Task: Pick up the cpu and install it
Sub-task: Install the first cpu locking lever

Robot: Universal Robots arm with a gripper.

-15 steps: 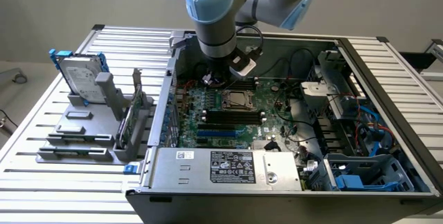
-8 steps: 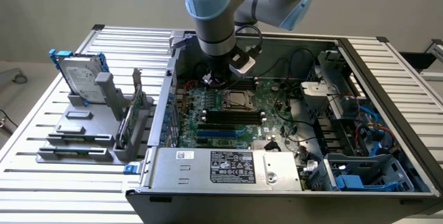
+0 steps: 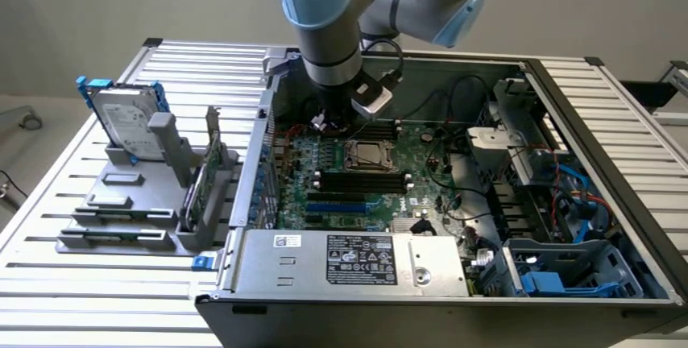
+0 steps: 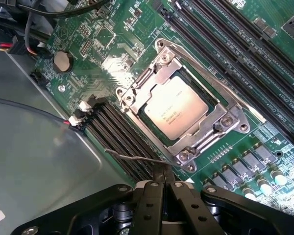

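Closest to the wrist cam is my gripper (image 4: pixel 164 175), jaws pinched right together with nothing chunky between them. The only thing at the tips is the socket's thin wire lever (image 4: pixel 132 156), which runs straight up to them. Can't honestly tell if it's nipped between the tips or just lying against them.

The cpu (image 4: pixel 176 107) isn't in the pincer at all. It's lying flat inside the metal socket frame (image 4: pixel 159 45) on the green motherboard (image 4: pixel 112 44), printed side up. In the exterior view that spot is pretty much dead centre of the frame, and the arm (image 3: pixel 328 34) comes down from the top middle to just beside the socket. The hard drive (image 3: pixel 121 118) on its stand is way over at the exterior view's left, well apart from all this.

My read: the chip's placed and I'm on the latch part. To do it well I'd go slow, keep the tips low on the wire so it can't spring off, and follow the lever's own arc rather than shoving straight. The black memory slots (image 4: pixel 115 129) sit right beside the lever, so no sideways drift onto them. I'd also watch the chip, and if a corner lifts, stop pushing.
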